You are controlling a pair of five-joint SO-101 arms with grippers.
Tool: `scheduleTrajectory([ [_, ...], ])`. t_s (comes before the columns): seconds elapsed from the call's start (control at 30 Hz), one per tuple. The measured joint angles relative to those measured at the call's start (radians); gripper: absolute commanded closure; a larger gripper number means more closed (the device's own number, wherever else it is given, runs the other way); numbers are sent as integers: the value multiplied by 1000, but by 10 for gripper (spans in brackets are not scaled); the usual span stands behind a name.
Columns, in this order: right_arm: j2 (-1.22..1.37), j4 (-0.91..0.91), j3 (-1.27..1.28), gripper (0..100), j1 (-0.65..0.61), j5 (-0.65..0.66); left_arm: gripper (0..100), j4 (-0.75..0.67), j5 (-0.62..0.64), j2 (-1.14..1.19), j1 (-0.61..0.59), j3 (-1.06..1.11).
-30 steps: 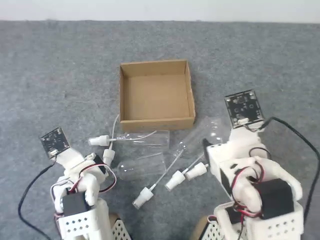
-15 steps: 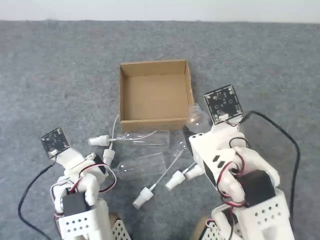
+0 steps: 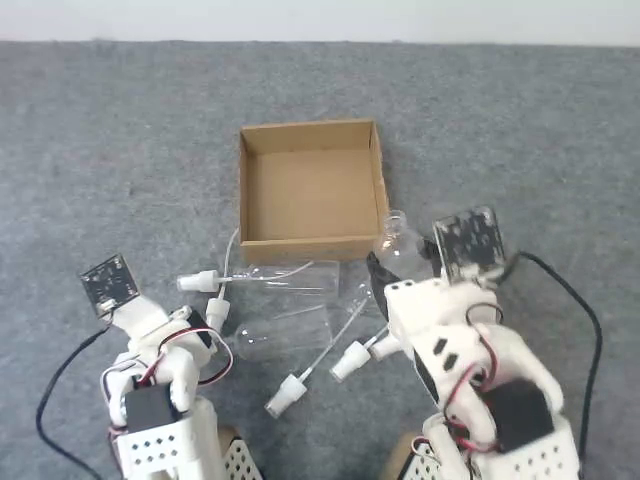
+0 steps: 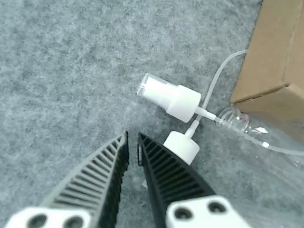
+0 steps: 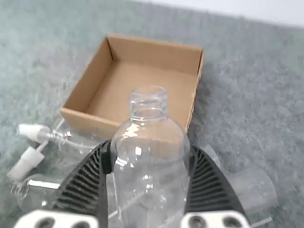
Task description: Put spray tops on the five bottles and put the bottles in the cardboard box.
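Bottle (image 5: 148, 130) carried nearer box (image 5: 89, 121), clamped in right gripper (image 5: 148, 161)

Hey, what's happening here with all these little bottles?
Two robot arms are meant to fit spray tops on clear bottles and box them. The right arm's fingers grip a bottle with no top on it, just off the cardboard box's front right corner. The left arm's fingers are shut on nothing, low over the carpet by two loose spray tops. In front of the box lie other bottles; none is inside yet.
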Motion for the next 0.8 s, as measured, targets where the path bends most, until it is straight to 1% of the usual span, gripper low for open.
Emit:
scheduleTrajectory([
  [0.23, -232, -72, 172, 965, 0, 0, 964, 0, 0, 0, 0, 0],
  [0.43, -348, -137, 275, 965, 0, 0, 964, 0, 0, 0, 0, 0],
  [0.8, -350, -144, 281, 965, -2, 0, 964, 0, 0, 0, 0, 0],
])
